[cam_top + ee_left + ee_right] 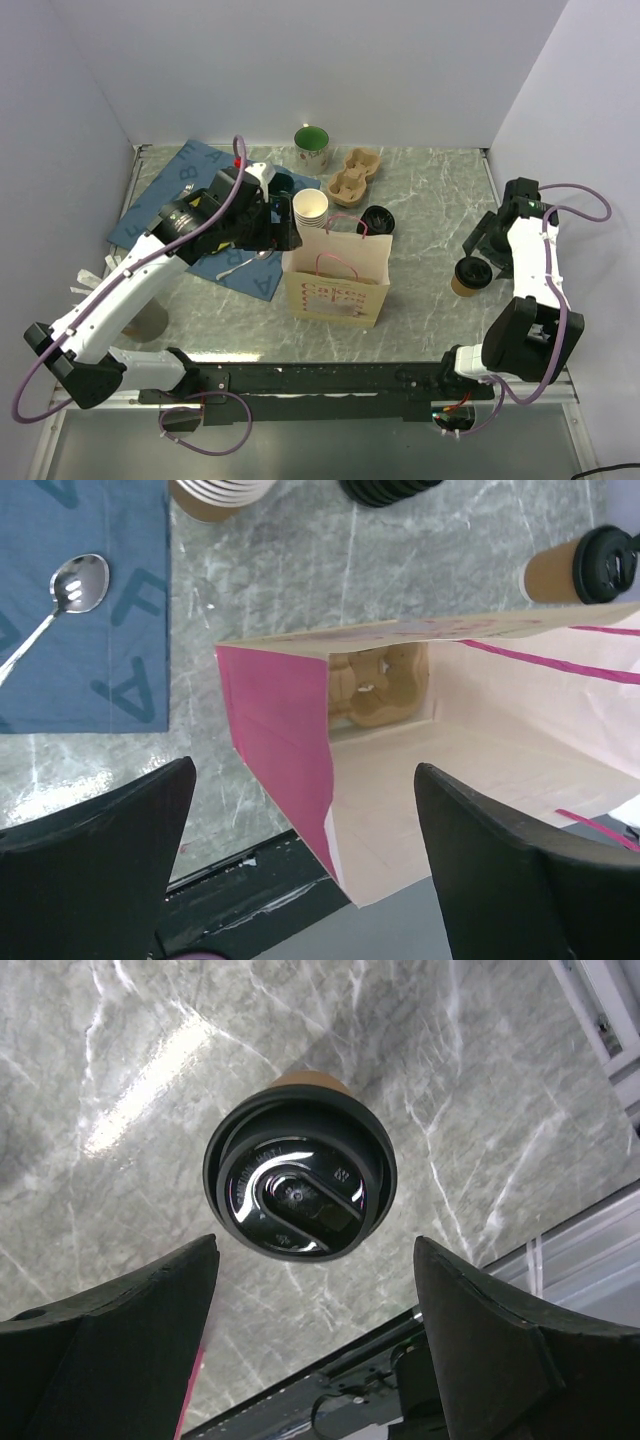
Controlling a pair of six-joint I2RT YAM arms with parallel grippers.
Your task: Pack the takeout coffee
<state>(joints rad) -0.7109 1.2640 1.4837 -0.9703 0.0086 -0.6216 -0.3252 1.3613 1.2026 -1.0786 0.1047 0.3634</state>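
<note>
The takeout coffee (468, 276), a brown paper cup with a black sip lid (300, 1175), stands on the marble table at the right; it also shows at the far edge of the left wrist view (585, 568). My right gripper (486, 246) hangs open just above it, its fingers (120, 1340) apart and touching nothing. The paper bag (338, 275) stands open in the middle, with a cardboard cup carrier (375, 685) at its bottom. My left gripper (305, 770) is open over the bag's pink side wall (275, 730), holding nothing.
A stack of lidless cups (311, 208) and a stack of black lids (376, 220) stand right behind the bag. Further back are a second carrier (355, 172) and a green mug (312, 145). A spoon (70, 585) lies on the blue cloth (170, 195).
</note>
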